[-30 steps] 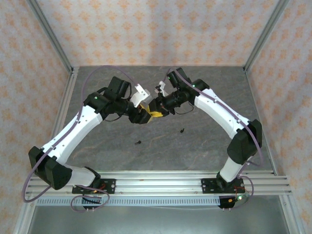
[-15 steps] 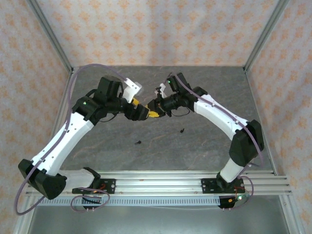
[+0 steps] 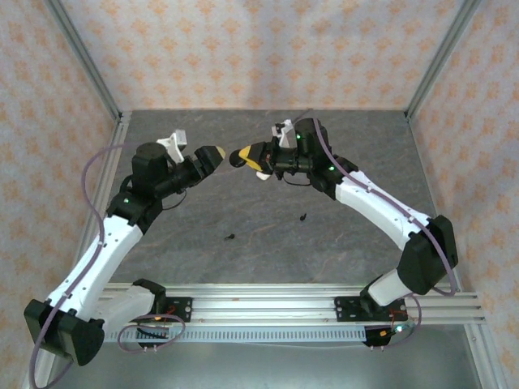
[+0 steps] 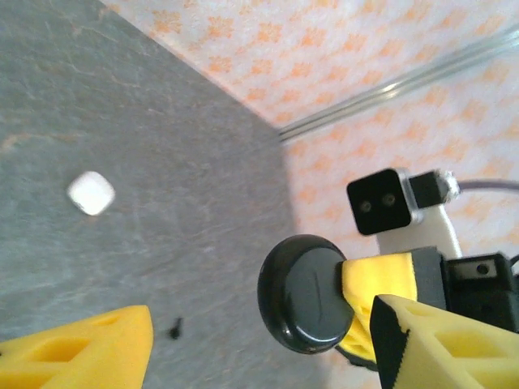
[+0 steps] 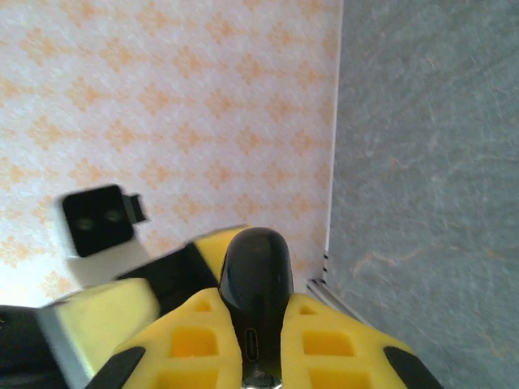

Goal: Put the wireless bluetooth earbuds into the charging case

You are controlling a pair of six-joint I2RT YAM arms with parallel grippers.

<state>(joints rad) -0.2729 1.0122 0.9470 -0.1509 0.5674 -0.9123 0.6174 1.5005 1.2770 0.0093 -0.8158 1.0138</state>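
Note:
A black rounded charging case (image 3: 240,156) hangs above the table, closed, with my right gripper (image 3: 253,159) shut on it. In the right wrist view the case (image 5: 255,284) stands between the yellow fingers (image 5: 195,340), its charging port facing the camera. My left gripper (image 3: 209,156) is open just left of the case, not touching it. In the left wrist view the case (image 4: 308,293) sits beyond the left fingers (image 4: 89,348). Two black earbuds (image 3: 302,216) (image 3: 230,237) lie on the table; one earbud (image 4: 176,327) also appears below the left wrist. The white earbuds are out of view.
A white charging case (image 4: 91,193) lies closed on the grey table (image 3: 268,243) in the left wrist view. Patterned walls and metal frame posts (image 3: 85,65) enclose the table. A rail (image 3: 268,296) carrying the arm bases runs along the near edge.
The two grippers, close together over the middle before, have parted. The left arm drew back to the left with nothing in it. The right gripper kept the black case and moved up and toward the far wall.

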